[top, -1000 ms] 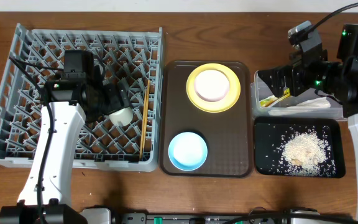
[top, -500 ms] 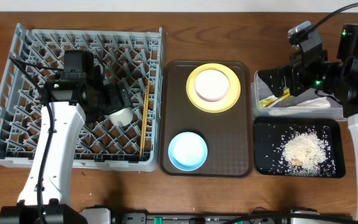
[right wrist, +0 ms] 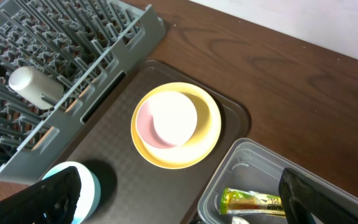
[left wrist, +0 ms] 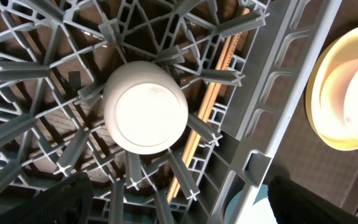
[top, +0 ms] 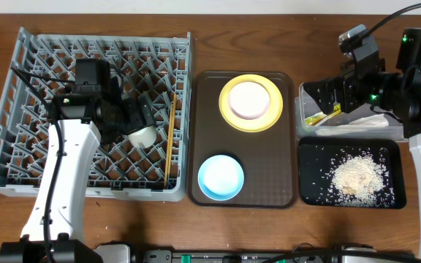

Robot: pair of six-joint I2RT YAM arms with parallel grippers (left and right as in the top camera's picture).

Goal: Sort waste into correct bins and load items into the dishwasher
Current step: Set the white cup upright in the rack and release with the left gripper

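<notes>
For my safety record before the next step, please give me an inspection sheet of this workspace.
Surface: wooden table, no spill seen.
Job's things: cup and chopsticks in rack; plate and bowl on brown tray; packet and wrapper in tub; crumbs in black tray.
Clutter: pale round piece on plate.
Grippers: left gripper open above cup; right gripper open above tub; both empty.
Cables: black cable at top right.
Surroundings: white wall beyond table.

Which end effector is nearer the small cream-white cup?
Left. Left end effector hangs open just above the small cream-white cup; right end effector is over the clear plastic tub.
</notes>
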